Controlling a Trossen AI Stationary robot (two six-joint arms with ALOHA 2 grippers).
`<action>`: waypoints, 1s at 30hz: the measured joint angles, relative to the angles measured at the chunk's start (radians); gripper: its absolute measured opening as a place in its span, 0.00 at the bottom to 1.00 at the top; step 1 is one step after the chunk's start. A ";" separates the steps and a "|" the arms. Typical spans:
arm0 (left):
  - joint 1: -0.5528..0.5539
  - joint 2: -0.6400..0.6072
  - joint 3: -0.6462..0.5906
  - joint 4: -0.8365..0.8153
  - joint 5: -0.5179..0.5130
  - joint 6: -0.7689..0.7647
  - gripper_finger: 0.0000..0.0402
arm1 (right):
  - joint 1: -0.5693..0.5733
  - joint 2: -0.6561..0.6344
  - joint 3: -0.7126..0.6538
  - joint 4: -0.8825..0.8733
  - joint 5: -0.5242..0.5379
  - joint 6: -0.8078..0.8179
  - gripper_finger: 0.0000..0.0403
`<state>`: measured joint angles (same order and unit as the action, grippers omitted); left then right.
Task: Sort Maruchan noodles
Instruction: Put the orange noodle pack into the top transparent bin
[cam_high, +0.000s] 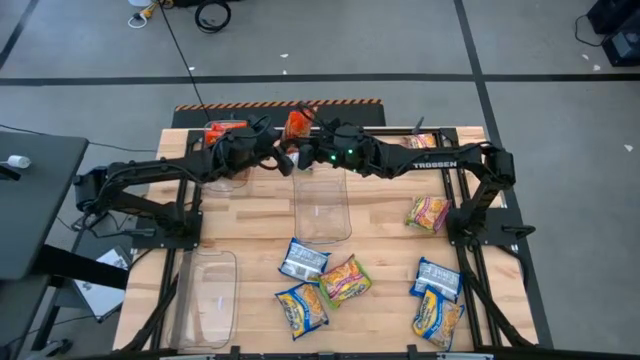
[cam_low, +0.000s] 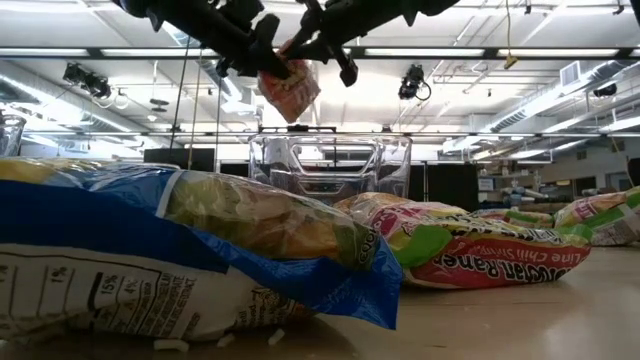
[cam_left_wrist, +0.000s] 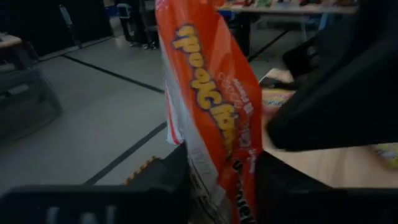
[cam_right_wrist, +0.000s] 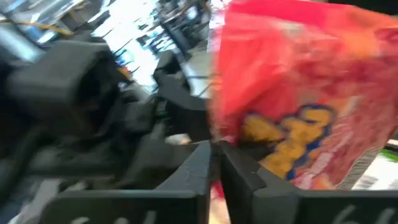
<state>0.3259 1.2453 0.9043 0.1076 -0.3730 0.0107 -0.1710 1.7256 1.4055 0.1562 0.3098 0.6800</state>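
Both arms meet above the far edge of the wooden surface (cam_high: 380, 215), and between them hangs one orange-red crinkly plastic noodle packet (cam_high: 297, 124), lifted clear of the surface. The left gripper (cam_left_wrist: 217, 186) has its fingers closed on the lower end of this packet, as the left wrist view shows. The right gripper (cam_right_wrist: 217, 162) also has its fingers closed, and they seem to pinch an edge of the same packet, so I judge that this is a handover from one arm to the other. A clear plastic rectangular bin near the far left corner (cam_high: 226, 140) already has something orange-red in it, and it is probably the goal for this kind. The next move calls for one gripper to let go while the other keeps a firm hold, then to carry the packet over that bin. The other packets, blue-yellow-white (cam_high: 302, 259) and yellow-pink-green (cam_high: 345, 279), lie unsorted near the front edge and right side.
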 joint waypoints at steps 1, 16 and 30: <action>0.004 0.000 0.000 -0.007 -0.003 0.007 0.23 | -0.003 -0.002 0.004 0.001 -0.022 0.000 0.12; 0.248 -0.061 0.325 -1.068 0.217 0.504 0.19 | -0.135 -0.329 0.016 -0.261 -0.169 -0.422 0.54; 0.430 -0.059 0.090 -1.316 0.355 0.797 0.20 | -0.196 -0.559 0.015 -0.656 -0.104 -0.568 0.53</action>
<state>0.7563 1.1866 0.9941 -1.2087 -0.0183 0.8077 -0.3671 1.1666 1.4204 -0.5001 0.2061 0.1120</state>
